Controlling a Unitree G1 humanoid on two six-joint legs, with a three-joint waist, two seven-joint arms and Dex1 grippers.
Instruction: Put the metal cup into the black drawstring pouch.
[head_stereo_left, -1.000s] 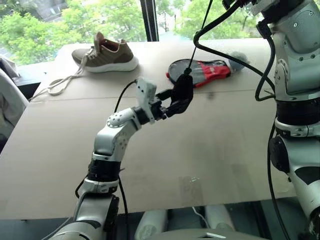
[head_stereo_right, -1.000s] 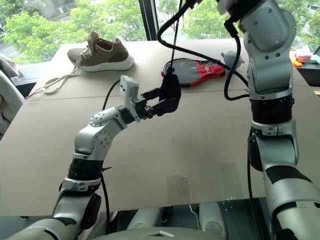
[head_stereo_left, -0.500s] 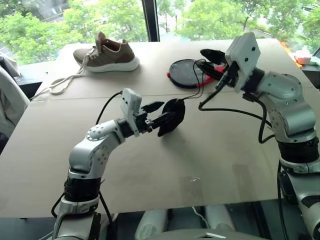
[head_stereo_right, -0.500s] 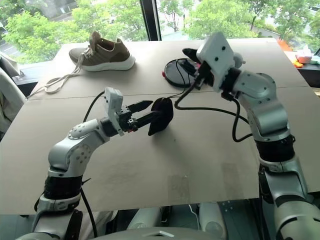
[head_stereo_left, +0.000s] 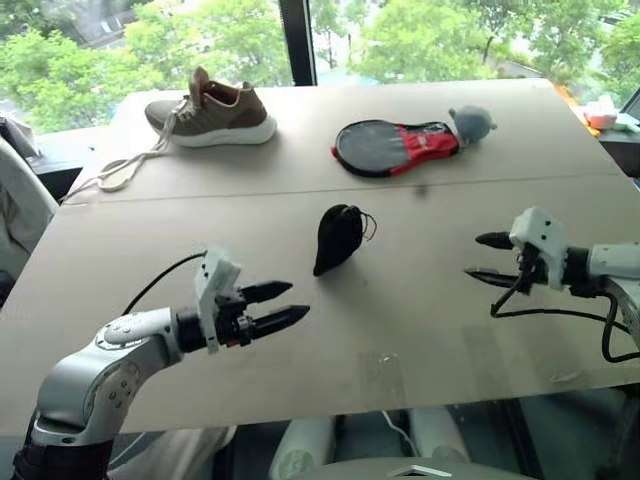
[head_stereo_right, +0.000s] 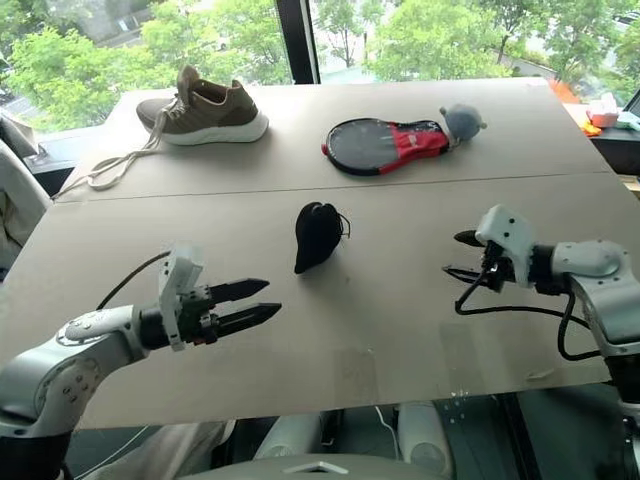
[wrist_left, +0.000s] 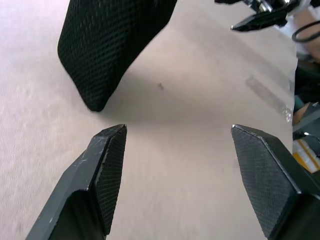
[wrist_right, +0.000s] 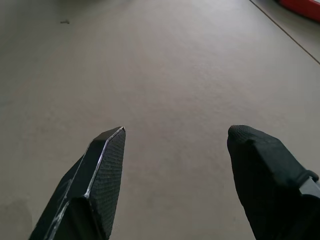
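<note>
Black drawstring pouch (head_stereo_left: 338, 238) lies between both spread, empty fingers.

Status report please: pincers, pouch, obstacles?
Left pincer open, empty. Right pincer open, empty. Black drawstring pouch lies on table between them, untouched. Nothing in the way.

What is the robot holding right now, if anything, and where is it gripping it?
Nothing. Both the left gripper and right gripper are open and empty; the black drawstring pouch lies free on the table.
</note>
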